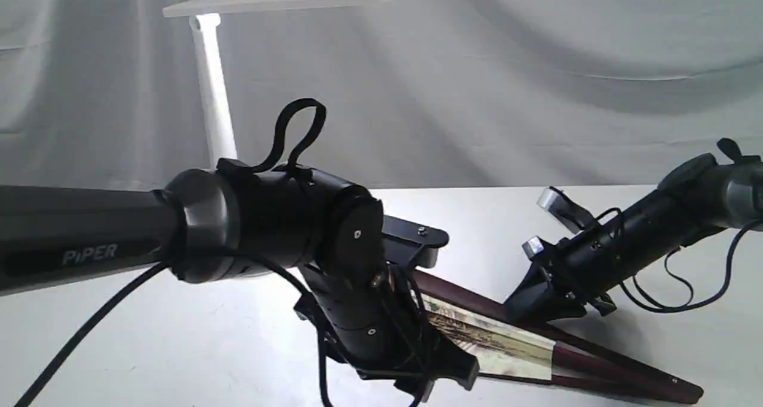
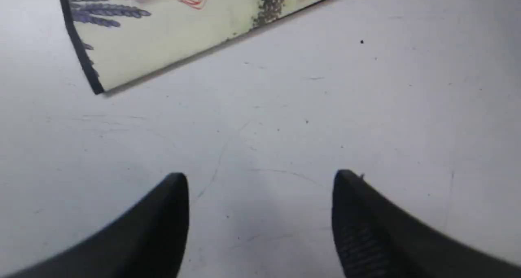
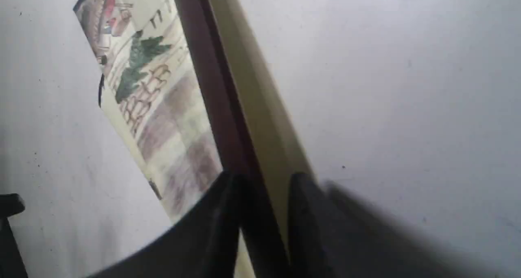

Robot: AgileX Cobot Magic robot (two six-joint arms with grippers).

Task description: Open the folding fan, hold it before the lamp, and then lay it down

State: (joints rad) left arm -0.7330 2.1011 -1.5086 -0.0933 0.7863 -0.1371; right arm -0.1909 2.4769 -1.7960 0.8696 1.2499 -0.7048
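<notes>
One white table [image 1: 179,335] holds the lamp [image 1: 211,85] at eleven o'clock of the exterior view and the part-spread folding fan [image 1: 495,341] lying at five o'clock, its maroon guard [image 3: 211,107] pinched by the right gripper [image 3: 264,178], while the left gripper [image 2: 260,174] hangs half open beside it

Paper folding fan [image 1: 495,341], glossy maroon wood guards [image 3: 215,107], matt scuffed table [image 2: 366,107], plastic lamp [image 1: 211,85]

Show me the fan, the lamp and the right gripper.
fan [image 1: 495,341], exterior view, painted paper leaf.
lamp [image 1: 213,91], exterior view, upright stem.
right gripper [image 3: 264,180], right wrist view, between its fingertips, astride the fan's guard.
</notes>
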